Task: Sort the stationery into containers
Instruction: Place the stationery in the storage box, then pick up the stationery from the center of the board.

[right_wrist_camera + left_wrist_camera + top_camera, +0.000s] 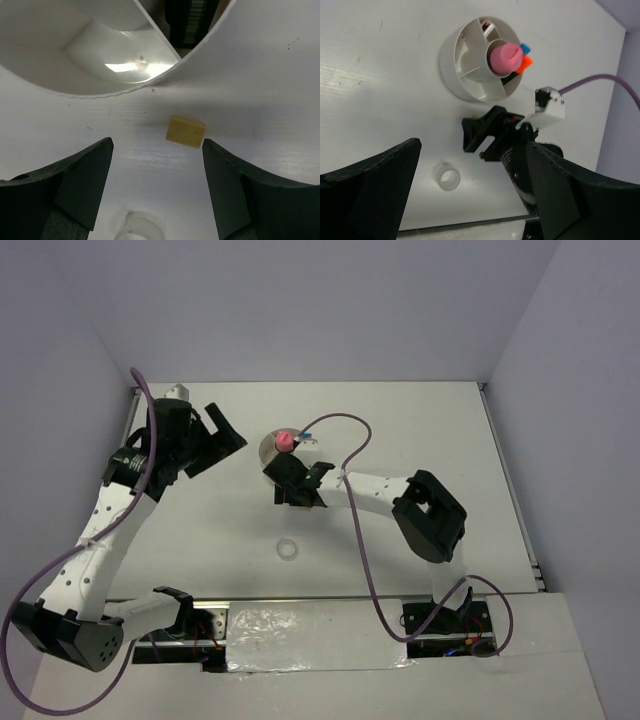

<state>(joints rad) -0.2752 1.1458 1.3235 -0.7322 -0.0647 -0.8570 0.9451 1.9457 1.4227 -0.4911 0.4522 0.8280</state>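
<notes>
Jaws of the left gripper (pixel 214 443) stand spread, holding nothing, left of the round white glossy plastic tub (pixel 447 65), where a pink opaque tube (pixel 504 56) stands at the centre; the right gripper (pixel 157 185) is also spread, over a small matte tan eraser block (pixel 185 131) lying flat just beside the tub wall. I would turn the wrist square to its skewed sides, then lower and pinch; a clear tape ring (pixel 447 177) waits nearer.
</notes>
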